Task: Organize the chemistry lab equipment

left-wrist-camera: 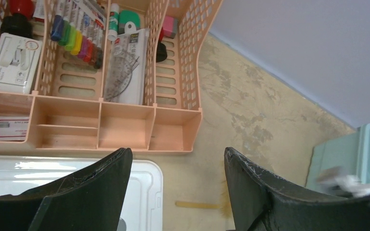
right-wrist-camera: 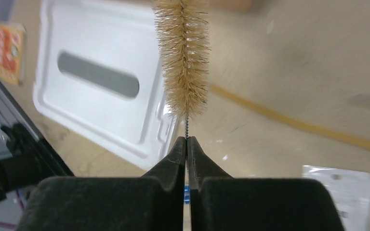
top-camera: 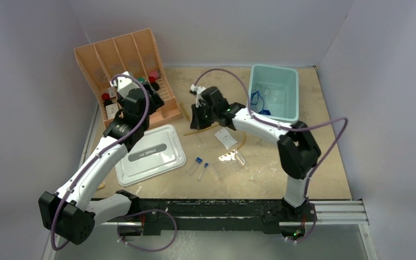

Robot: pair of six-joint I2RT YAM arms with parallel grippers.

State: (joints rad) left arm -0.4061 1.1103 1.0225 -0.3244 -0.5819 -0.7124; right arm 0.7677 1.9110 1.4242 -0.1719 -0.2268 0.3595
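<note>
Bristle brush (right-wrist-camera: 183,57), right fingers (right-wrist-camera: 175,161) pinching (wire end)

Left gripper (left-wrist-camera: 176,153) spread wide, right gripper (right-wrist-camera: 187,143) clamped

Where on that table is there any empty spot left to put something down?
Bare tabletop shows right of the right arm, below the teal bin. A strip along the near edge, between the white lid and that arm, is free too. The middle is crowded: packet, blue-capped test tubes, tan tube.
</note>
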